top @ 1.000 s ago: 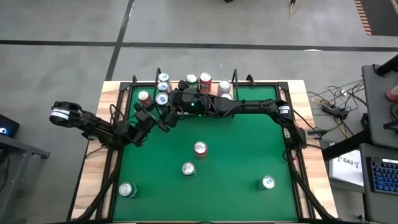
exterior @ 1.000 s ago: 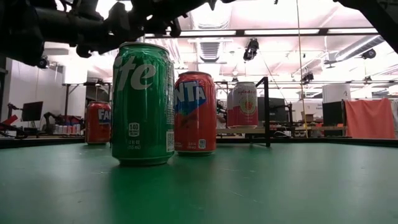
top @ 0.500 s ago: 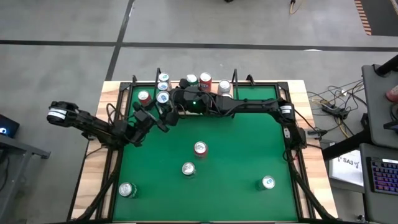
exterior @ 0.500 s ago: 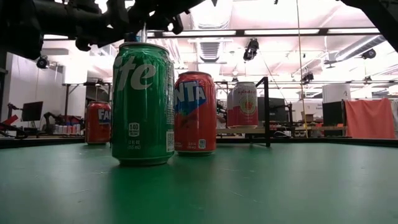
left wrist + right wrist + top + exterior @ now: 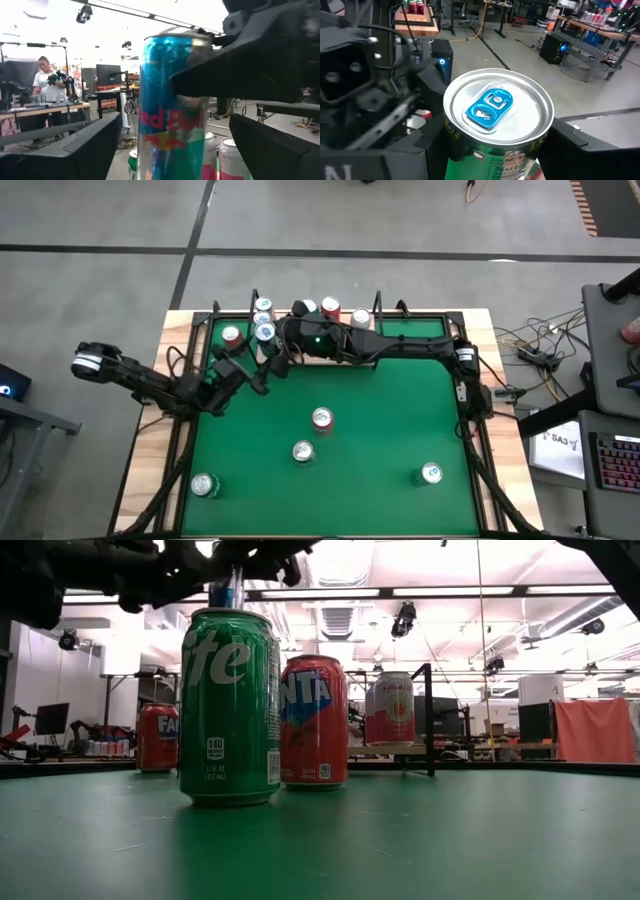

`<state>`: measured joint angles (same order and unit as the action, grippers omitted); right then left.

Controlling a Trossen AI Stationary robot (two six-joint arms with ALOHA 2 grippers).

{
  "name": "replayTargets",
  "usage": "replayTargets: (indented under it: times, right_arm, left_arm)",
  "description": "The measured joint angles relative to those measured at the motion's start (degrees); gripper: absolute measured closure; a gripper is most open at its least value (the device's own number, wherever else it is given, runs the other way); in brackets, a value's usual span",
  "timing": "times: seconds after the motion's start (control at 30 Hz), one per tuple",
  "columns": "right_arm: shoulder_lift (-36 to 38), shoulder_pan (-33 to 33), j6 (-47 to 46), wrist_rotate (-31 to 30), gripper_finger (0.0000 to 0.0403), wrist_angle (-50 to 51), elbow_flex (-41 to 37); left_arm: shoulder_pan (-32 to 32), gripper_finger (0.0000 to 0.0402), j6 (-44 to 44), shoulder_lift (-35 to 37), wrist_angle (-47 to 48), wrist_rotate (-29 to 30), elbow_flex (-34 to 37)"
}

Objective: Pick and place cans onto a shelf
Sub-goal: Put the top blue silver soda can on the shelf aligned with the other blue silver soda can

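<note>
- The left gripper (image 5: 262, 364) is spread wide, a blue can (image 5: 172, 105) upright between its fingers, untouched by them (near the shelf (image 5: 215, 330)).
- The right gripper (image 5: 283, 337) pinches the blue can.
- Five cans (image 5: 321, 419) stand on the desk (image 5: 380, 410).

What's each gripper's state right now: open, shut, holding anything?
Left gripper: open, fingers either side of the blue can, not touching it.
Right gripper: shut on the blue can.
</note>
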<state>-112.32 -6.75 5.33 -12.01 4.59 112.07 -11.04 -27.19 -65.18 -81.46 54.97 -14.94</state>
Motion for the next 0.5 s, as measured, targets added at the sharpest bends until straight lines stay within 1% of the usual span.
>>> replayTargets:
  times: [0.07,0.2,0.27,0.43,0.5]
  right_arm:
    - [0.37,-0.32,0.31,-0.02,0.0185,0.12,0.0]
    - [0.8,-0.9,1.21,0.0,0.0185,0.83,0.0]
    - [0.8,-1.17,1.61,0.5,0.0185,1.45,0.0]
    - [1.03,-1.82,2.36,4.19,0.0185,4.31,0.0]
    - [1.33,-2.17,2.85,6.84,0.0185,6.44,0.0]
  left_arm:
    - [-0.51,0.0043,-1.72,1.3,0.42,0.62,0.02]
    - [-1.95,0.0045,-5.73,4.85,1.75,4.37,0.07]
    - [-3.06,0.0047,-7.29,7.01,3.97,4.45,0.07]
    - [-6.39,0.0054,-6.5,14.36,14.31,3.21,-0.38]
    - [-7.39,0.0057,-3.54,17.71,20.73,0.55,-0.67]
